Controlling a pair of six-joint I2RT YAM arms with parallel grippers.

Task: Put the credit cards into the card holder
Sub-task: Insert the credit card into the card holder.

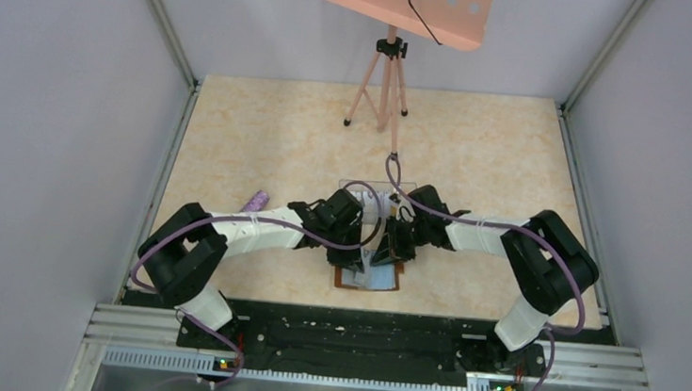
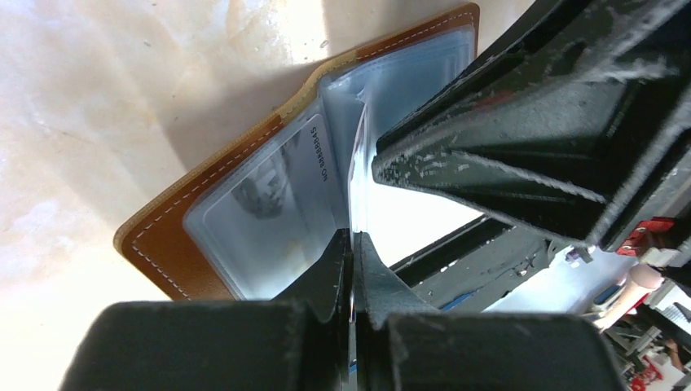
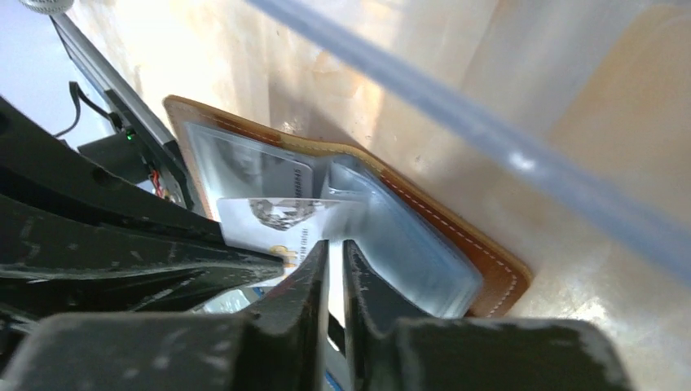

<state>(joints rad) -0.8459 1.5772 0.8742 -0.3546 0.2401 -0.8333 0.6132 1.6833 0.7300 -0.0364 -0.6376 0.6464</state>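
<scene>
The card holder [image 1: 346, 280] lies open on the table near the front edge, brown leather with clear pockets [image 2: 269, 220], and both grippers meet over it. My left gripper [image 2: 352, 238] is shut on a whitish credit card [image 3: 273, 221], seen edge-on from its own wrist, whose far end reaches the pockets at the spine. Another credit card [image 2: 281, 183] sits inside the left pocket. My right gripper [image 3: 332, 248] hangs just beside the held card with its jaws a narrow slit apart and nothing between them. From above, the left gripper [image 1: 366, 252] and right gripper [image 1: 388, 254] hide only the back part of the card holder.
A clear plastic box [image 1: 358, 188] stands just behind the grippers. A small purple object [image 1: 257, 200] lies to the left beside the left arm. A tripod [image 1: 384, 90] with a peach board stands at the back. Grey walls close both sides.
</scene>
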